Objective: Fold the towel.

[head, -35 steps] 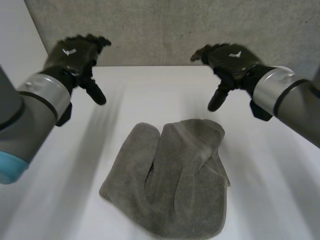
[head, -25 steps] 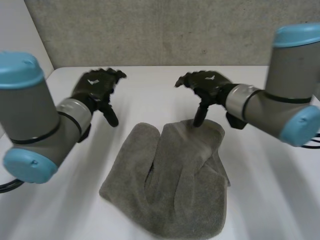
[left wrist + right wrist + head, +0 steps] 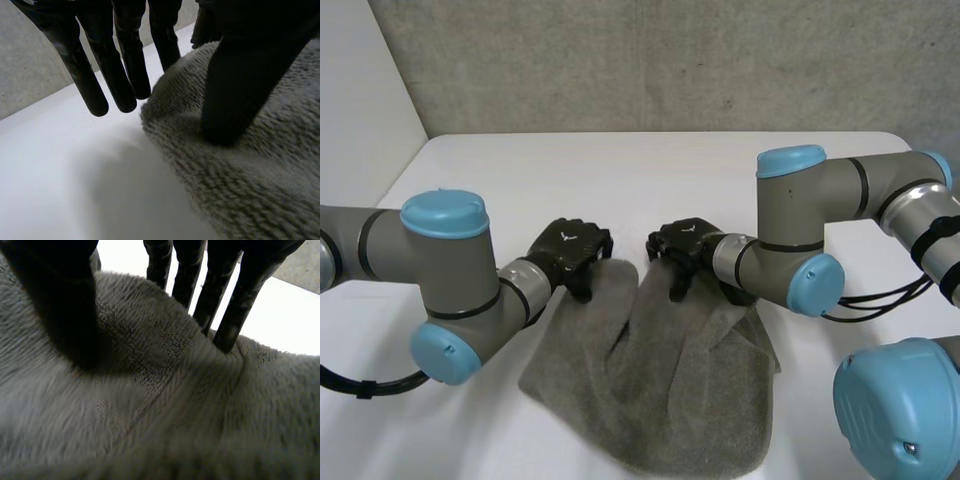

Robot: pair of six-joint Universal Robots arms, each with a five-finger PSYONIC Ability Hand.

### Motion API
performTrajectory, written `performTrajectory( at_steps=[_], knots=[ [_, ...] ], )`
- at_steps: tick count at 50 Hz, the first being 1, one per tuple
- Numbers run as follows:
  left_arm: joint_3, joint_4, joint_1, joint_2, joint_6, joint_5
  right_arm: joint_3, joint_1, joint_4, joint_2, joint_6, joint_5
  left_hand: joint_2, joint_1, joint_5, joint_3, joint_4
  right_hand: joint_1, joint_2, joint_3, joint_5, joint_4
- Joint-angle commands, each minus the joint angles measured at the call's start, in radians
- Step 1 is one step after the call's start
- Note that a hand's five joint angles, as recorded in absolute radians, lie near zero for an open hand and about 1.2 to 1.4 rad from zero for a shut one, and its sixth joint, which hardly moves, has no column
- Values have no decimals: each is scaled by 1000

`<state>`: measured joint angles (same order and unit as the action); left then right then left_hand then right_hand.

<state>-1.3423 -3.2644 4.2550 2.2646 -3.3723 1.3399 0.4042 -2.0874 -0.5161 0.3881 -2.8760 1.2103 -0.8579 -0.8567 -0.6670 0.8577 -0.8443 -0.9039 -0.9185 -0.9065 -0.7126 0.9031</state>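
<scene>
At the far edge of the crumpled towel (image 3: 670, 390), the left hand (image 3: 568, 252) and right hand (image 3: 682, 243) each press a thumb down, straight fingers spread apart from it.

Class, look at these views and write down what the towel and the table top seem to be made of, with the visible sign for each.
Towel: grey terry cloth, probably cotton, matt. The wrist views show a fuzzy, looped pile, and it lies in soft folds.
Table: white, smooth and even, with no grain. It is likely laminate or painted board, but the look leaves that open.
</scene>
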Motion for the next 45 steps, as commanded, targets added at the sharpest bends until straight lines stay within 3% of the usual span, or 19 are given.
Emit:
performTrajectory(
  at_steps=[1,5,6,8,10,12,14,17,24,31,38,39,45],
  knots=[
    [38,-14,0,-13,-39,36,-80,0,13,9,26,86,-538,-540,-555,539,-552,-492,-478,-490,-509,493],
    [126,-40,-1,-57,-73,104,-269,0,91,99,21,199,-538,-540,-555,539,-552,-492,-478,-490,-509,493],
    [180,-78,-1,-97,-70,157,-269,0,91,100,21,199,-538,-540,-555,539,-552,-492,-478,-490,-509,493],
    [222,-133,-1,-134,-58,206,-335,4,200,207,9,267,-538,-540,-555,539,-552,-492,-478,-490,-509,493],
    [261,-309,0,-230,-10,305,-326,13,262,277,4,293,-538,-540,-555,539,-552,-492,-478,-490,-509,493],
    [261,-310,0,-231,-10,306,-305,17,306,334,-3,308,-538,-540,-555,539,-552,-492,-478,-490,-509,493],
    [247,-508,0,-319,39,379,-263,23,341,394,-14,314,-538,-540,-555,539,-552,-492,-478,-490,-509,493],
    [200,-587,-3,-367,45,396,-147,44,376,480,-26,298,-538,-540,-555,539,-552,-492,-478,-490,-509,493],
    [48,-580,-6,-387,48,392,108,56,343,566,55,245,-538,-540,-555,539,-552,-492,-478,-490,-509,493],
    [-225,-555,-3,-333,48,381,509,61,338,606,314,169,-538,-540,-555,539,-552,-492,-478,-490,-509,493],
    [-364,-543,2,-261,45,384,750,61,470,568,345,155,-538,-540,-555,539,-552,-488,-473,-485,-504,488],
    [-391,-531,3,-246,42,384,813,63,505,561,353,159,-538,-540,-555,539,-552,-389,-374,-386,-405,390],
    [-443,-401,3,-218,39,384,970,67,577,555,357,166,-538,-540,-555,539,-552,-358,-344,-356,-375,359]
  ],
)
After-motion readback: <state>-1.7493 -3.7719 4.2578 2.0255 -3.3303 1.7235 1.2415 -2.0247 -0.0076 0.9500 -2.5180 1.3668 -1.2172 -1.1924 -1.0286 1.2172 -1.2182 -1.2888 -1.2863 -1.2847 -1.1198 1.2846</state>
